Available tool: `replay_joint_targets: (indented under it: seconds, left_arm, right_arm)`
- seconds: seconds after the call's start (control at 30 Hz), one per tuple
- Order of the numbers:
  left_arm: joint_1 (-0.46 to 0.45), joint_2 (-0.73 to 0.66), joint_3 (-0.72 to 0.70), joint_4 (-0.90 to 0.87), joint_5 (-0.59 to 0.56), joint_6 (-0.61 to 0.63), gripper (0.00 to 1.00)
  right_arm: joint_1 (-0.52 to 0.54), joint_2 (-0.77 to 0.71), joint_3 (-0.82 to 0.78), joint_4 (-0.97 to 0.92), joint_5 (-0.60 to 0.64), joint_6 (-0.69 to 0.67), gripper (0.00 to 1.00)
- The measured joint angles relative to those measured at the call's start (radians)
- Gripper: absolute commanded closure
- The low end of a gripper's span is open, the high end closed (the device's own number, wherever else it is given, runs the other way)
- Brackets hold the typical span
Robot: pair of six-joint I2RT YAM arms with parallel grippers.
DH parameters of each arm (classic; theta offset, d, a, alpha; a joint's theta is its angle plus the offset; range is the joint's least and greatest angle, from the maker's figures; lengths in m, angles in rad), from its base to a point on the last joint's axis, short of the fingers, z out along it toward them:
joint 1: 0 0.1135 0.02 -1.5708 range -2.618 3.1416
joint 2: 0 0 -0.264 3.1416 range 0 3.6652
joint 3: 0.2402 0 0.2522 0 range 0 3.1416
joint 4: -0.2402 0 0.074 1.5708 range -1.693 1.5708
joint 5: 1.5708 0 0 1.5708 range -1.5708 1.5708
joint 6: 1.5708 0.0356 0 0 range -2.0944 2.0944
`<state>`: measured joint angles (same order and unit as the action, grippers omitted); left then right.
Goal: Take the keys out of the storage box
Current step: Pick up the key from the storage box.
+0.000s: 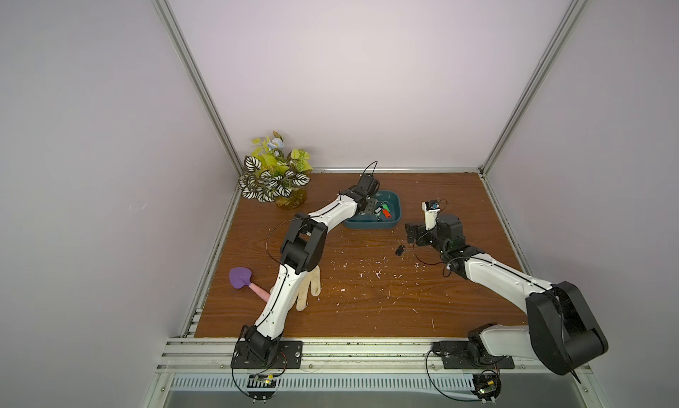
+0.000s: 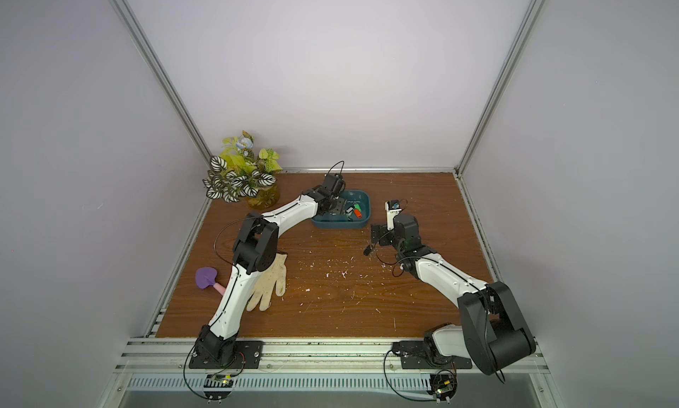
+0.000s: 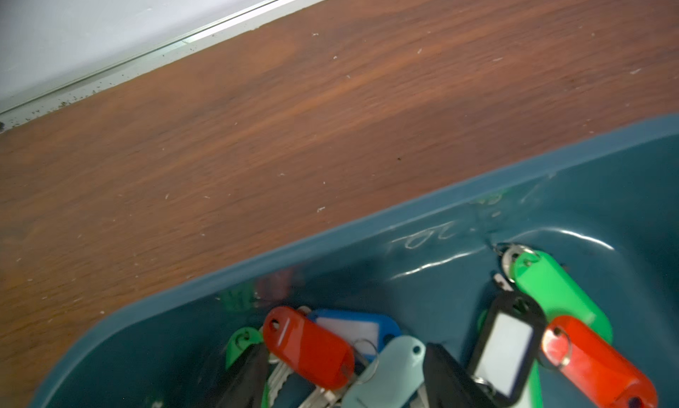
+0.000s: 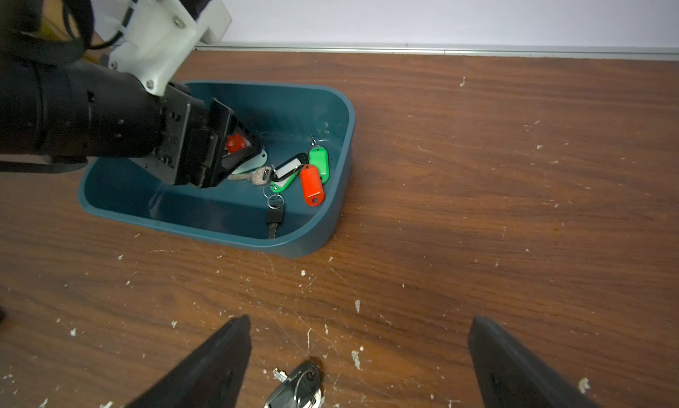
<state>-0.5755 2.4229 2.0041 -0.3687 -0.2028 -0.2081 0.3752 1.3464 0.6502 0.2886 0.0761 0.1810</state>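
Progress: early. One key (image 4: 294,386) lies out on the table (image 1: 367,307), well short of the box (image 4: 351,130). The other keys (image 4: 290,172) are heaped inside it, tags red, green, blue, pale and black; I count roughly eight, rings overlapping.

Left side: spatula (image 1: 240,277) and glove (image 1: 310,288) lie partly under the left arm, plant (image 1: 273,182) in the far corner. None of them blocks the box.

Left gripper (image 4: 242,148): down in the box, jaws apart, straddling a red and a pale tag, not clamped as far as I can see.

Right gripper (image 4: 359,319): jaws wide apart, empty, hanging over the freed key.

Obstacles, as I judge: linked rings may lift several at once; the box wall crowds the left fingers. White flecks on the table are harmless.
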Motion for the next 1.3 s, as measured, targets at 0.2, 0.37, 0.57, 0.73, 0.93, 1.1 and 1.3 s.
replay_joint_targets:
  seconds: [0.2,0.37,0.57,0.73,0.93,1.1,1.3]
  left_arm:
    - [-0.001,0.008,0.013,-0.034,0.02,0.001,0.36]
    - [-0.002,0.024,0.016,-0.048,0.023,0.0,0.46]
    - [-0.004,0.047,0.057,-0.056,0.019,0.006,0.65]
    - [-0.007,0.049,0.062,-0.059,0.014,0.01,0.84]
    - [-0.007,0.048,0.078,-0.05,0.003,0.012,1.0]
    - [-0.007,0.048,0.078,-0.05,-0.005,0.013,1.0]
    - [-0.008,0.03,0.069,-0.062,-0.005,0.014,1.0]
  right_arm:
    - [-0.011,0.04,0.0,0.007,-0.013,0.01,0.01]
    - [-0.017,0.07,0.002,0.007,-0.03,0.013,0.01]
    - [-0.018,0.071,0.008,0.007,-0.032,0.018,0.01]
    - [-0.019,0.071,0.013,0.007,-0.032,0.018,0.01]
    - [-0.024,0.072,0.013,0.007,-0.036,0.018,0.01]
    - [-0.024,0.076,0.013,0.007,-0.038,0.018,0.01]
    - [-0.024,0.076,0.013,0.008,-0.049,0.019,0.01]
